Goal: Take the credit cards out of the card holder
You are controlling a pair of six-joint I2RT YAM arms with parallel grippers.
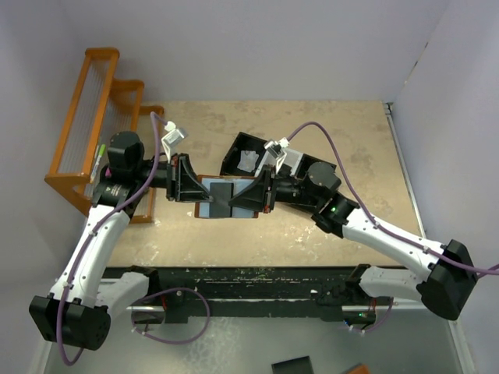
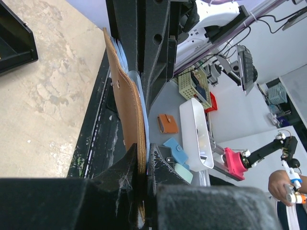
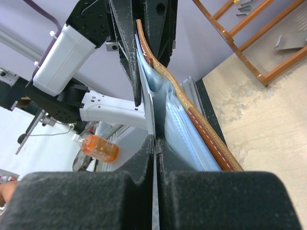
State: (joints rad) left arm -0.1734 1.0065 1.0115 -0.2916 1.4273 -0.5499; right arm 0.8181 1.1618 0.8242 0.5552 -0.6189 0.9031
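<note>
The brown card holder (image 1: pixel 234 204) hangs open above the table, held between both grippers, with its pale blue-grey lining facing up. My left gripper (image 1: pixel 196 187) is shut on its left leather edge; the left wrist view shows the jaws (image 2: pixel 142 160) pinching the brown leather (image 2: pixel 125 105). My right gripper (image 1: pixel 263 193) is at its right side. In the right wrist view the jaws (image 3: pixel 155 143) are shut on a thin flat card (image 3: pixel 149 115), seen edge-on beside the lining (image 3: pixel 177 124) and the leather (image 3: pixel 201 129). A dark card (image 1: pixel 221 193) shows in the middle of the holder.
A black tray (image 1: pixel 234 160) holding a white paper scrap (image 1: pixel 249 161) stands just behind the right gripper. An orange wire rack (image 1: pixel 93 117) stands at the table's left edge, behind the left arm. The black table rail runs along the near edge.
</note>
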